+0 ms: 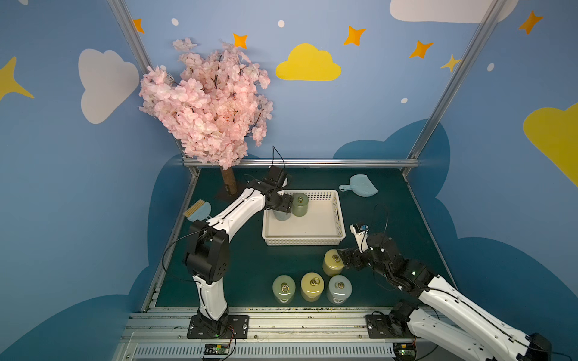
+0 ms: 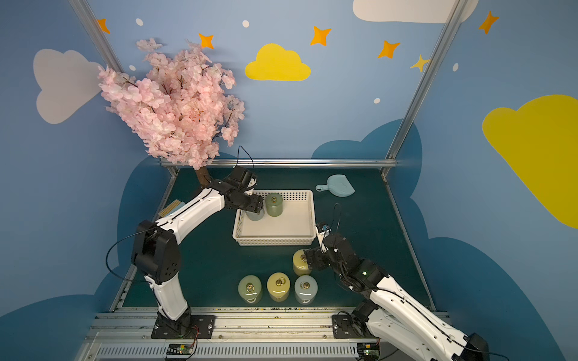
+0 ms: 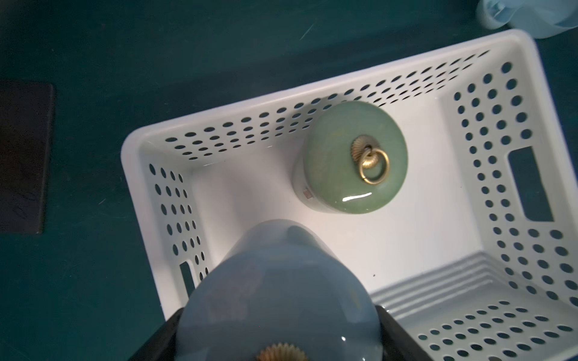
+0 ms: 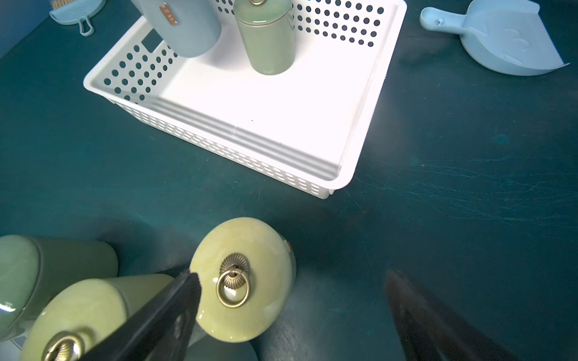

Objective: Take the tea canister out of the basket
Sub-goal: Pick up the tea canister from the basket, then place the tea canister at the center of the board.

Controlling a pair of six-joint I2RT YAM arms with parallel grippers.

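Blue-grey glazed ceramic tea canister (image 1: 281, 215): being held at the left of the white perforated plastic basket (image 1: 303, 240), left end effector (image 3: 278, 326) clamping across its lid. Probably handling heavy, slick, breakable; gripping the body sides is looking safest. Right end effector (image 4: 291, 281) is standing apart.

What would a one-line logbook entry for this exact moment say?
left pincer: shut on grey-blue canister, tilted over basket | right pincer: open at yellow canister on table | green canister: upright in basket
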